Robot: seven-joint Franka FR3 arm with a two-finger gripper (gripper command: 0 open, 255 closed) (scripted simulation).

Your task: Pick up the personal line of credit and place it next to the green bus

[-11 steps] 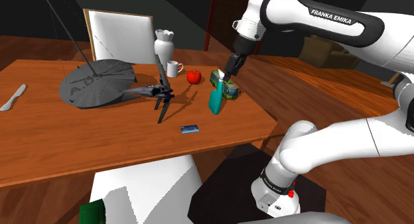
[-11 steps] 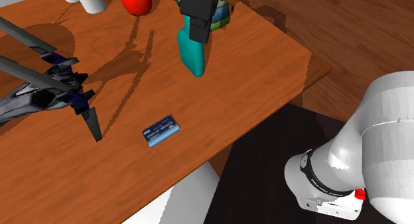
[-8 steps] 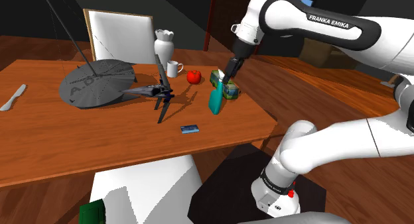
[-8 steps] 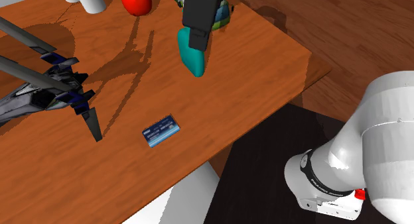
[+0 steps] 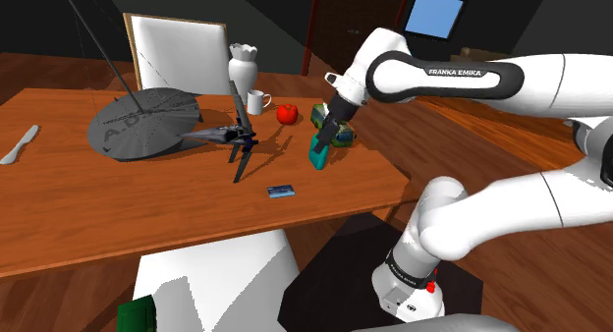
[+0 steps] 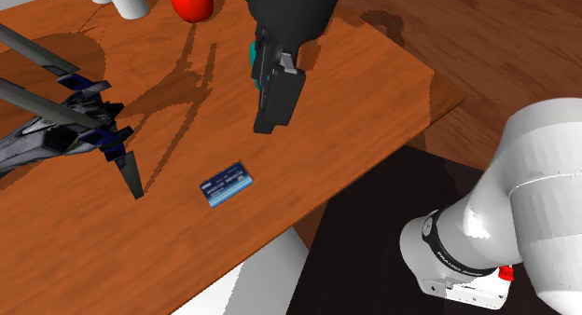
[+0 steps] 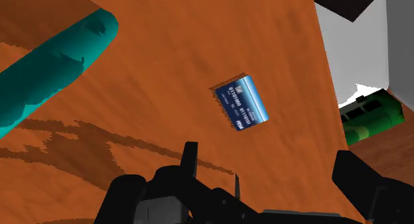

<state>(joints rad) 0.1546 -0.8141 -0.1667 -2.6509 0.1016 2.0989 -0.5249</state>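
The credit card (image 5: 282, 191) is a small blue card lying flat on the wooden table (image 5: 79, 212) near its front edge, also seen from above (image 6: 228, 184). The green bus (image 5: 344, 136) stands behind a teal bottle (image 5: 317, 159) near the table's right end in the shoulder view. My gripper (image 5: 317, 144) hangs above the table in front of the bottle, short of the card (image 7: 242, 104). Its black fingers (image 7: 189, 162) stand apart, open and holding nothing. From above, the gripper (image 6: 268, 120) covers most of the bottle.
A dark model spacecraft (image 5: 222, 136) stands left of the card. A red fruit (image 5: 287, 113), white mug (image 5: 257, 101), white vase (image 5: 243, 63) and grey disc (image 5: 147, 124) sit further back. The table's front edge lies close to the card. A green box (image 7: 368, 120) lies on the floor.
The arm has swung down and forward. The gripper dropped from above the bottle's top to lower in front of it, nearer the card. The card and bus have not moved.
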